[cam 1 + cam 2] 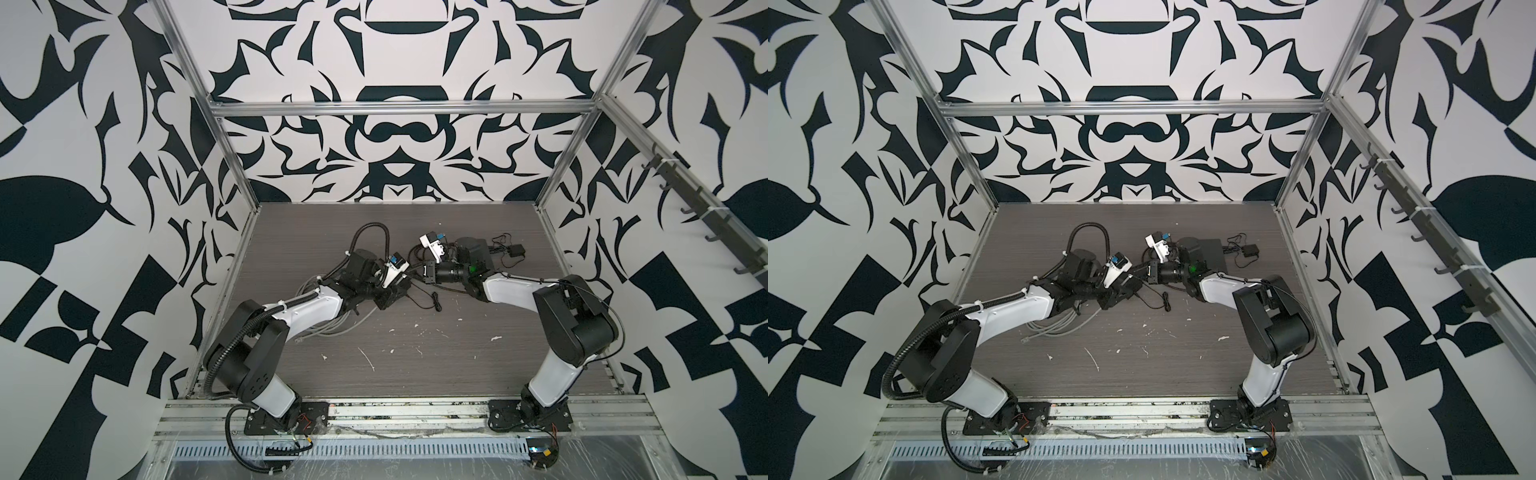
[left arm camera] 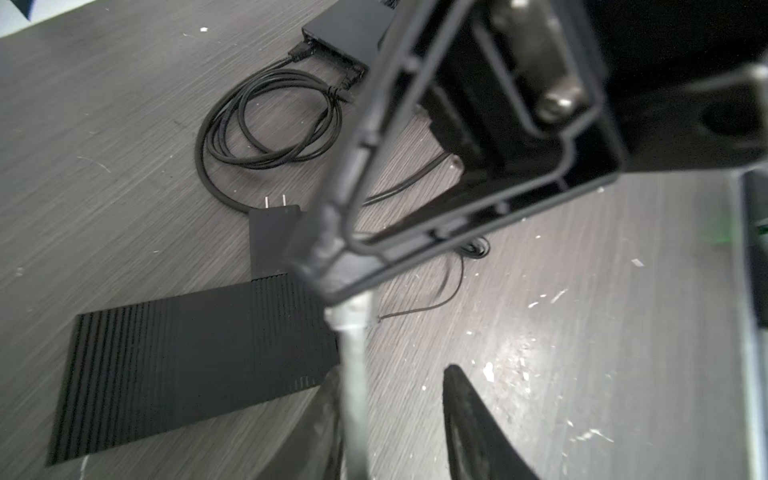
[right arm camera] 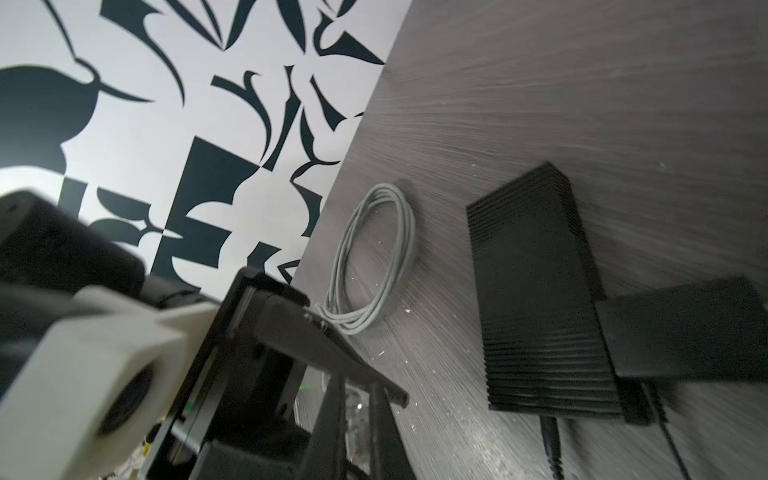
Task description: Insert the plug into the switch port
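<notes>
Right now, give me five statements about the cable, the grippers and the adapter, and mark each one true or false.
1. The right gripper is shut on the plug. True.
2. The left gripper is clamped on the grey cable. False: its fingers stand apart, and the cable runs between them, close to one.
3. The rest of the cable lies in a coil on the table. True.
4. The power adapter is plugged into a socket. False: it lies on the table with its prongs bare.
5. The grippers work at opposite table edges. False: they meet near the middle of the table.
</notes>
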Tool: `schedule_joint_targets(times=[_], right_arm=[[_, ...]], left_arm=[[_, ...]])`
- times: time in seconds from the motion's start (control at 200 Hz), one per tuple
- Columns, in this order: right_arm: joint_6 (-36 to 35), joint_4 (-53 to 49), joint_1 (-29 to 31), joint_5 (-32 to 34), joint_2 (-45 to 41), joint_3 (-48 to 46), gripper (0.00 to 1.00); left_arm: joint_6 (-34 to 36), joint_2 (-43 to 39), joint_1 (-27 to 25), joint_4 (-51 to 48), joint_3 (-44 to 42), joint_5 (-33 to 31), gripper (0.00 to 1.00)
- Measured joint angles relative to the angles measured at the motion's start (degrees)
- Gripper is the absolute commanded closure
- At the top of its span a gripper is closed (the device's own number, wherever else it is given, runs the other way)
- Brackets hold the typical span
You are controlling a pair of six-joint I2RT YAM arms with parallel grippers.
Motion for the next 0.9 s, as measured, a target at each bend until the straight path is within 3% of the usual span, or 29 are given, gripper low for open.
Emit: schedule_joint_targets(times=[0.145,0.295,0.905], right_arm=[[4.0,-3.6,0.0,3.3,0.4,-0.5,0.92],[5.4,-7.2,0.0,5.6,-0.6,-0.5,0.91],[8.5,-8.8,0.0,8.3,-1.1,-0.5,0.90]], left_arm=[[1.1,0.1,-1.9,6.4,-3.2,-7.8,0.59],[2.4,0.2,-2.5,11.4,-4.8,-11.5,0.63],[3.6,4.0,-3.6,15.7,-3.8,-10.0,0.67]])
